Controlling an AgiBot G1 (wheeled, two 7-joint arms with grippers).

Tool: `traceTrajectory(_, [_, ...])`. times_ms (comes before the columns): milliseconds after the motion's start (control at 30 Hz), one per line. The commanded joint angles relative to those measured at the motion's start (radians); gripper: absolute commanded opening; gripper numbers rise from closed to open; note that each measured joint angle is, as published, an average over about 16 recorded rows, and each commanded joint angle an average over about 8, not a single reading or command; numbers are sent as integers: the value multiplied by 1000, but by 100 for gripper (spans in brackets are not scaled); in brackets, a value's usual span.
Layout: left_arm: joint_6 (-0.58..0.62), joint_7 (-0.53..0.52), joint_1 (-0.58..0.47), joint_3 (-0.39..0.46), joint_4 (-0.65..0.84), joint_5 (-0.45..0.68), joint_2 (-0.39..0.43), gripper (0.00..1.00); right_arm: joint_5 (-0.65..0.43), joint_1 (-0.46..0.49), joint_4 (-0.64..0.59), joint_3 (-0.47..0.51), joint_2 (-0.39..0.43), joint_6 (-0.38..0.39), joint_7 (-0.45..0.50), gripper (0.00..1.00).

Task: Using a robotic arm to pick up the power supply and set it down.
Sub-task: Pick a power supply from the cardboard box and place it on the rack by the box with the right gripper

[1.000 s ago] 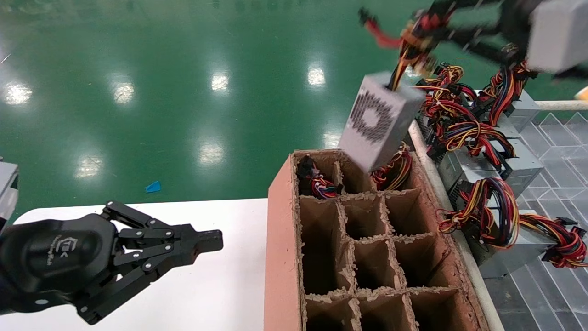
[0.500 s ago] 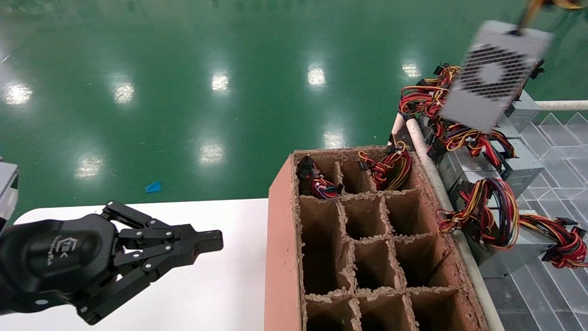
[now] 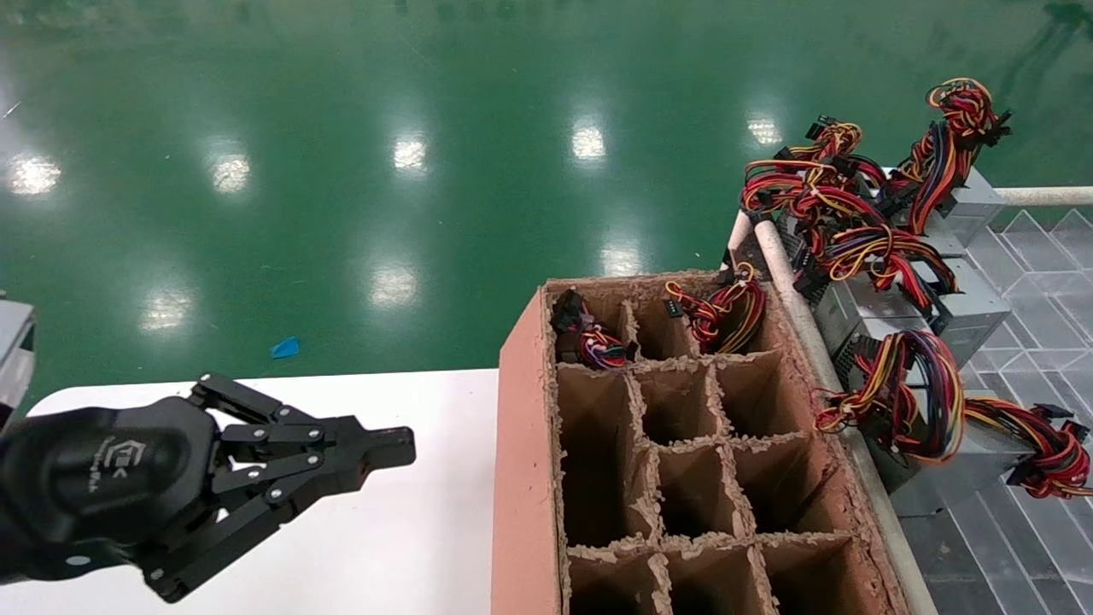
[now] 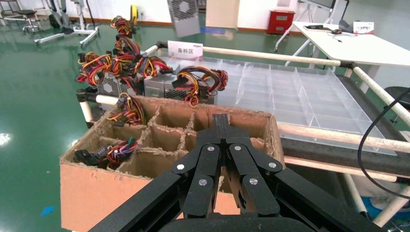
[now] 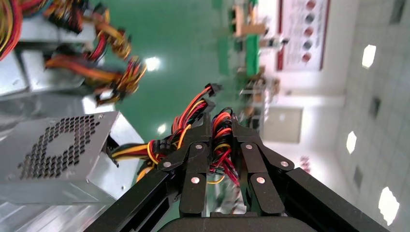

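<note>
Dangling from its wires (image 5: 212, 140), the power supply (image 5: 53, 152) looks heavy (swing-prone); right hand (image 5: 220, 123) clamps the bundle, left hand (image 3: 380, 448) closed.

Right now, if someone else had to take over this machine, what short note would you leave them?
Right pincer: shut on the wire bundle of one power supply, which hangs from it in the air, outside the head view.
Left pincer: shut, empty, parked over the white table.
Cardboard box: wires show in two far cells.
Done: the pick-up. Left: setting the power supply down.
</note>
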Motion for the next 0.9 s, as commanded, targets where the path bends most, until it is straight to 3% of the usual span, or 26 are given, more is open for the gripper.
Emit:
traceTrajectory(33, [0,0,0,0,0,0,0,0,-22,6,-11,-4,14,1,8,0])
traceTrajectory(300, [0,0,0,0,0,0,0,0,-45,-67,-169,-24,-14,73,0,0])
traceTrajectory(633, [0,0,0,0,0,0,0,0,26,-144,-383,-3,-119,178,-130,0])
traceTrajectory(900, [0,0,0,0,0,0,0,0,71,-146,-534,26,-199,275,-236,0])
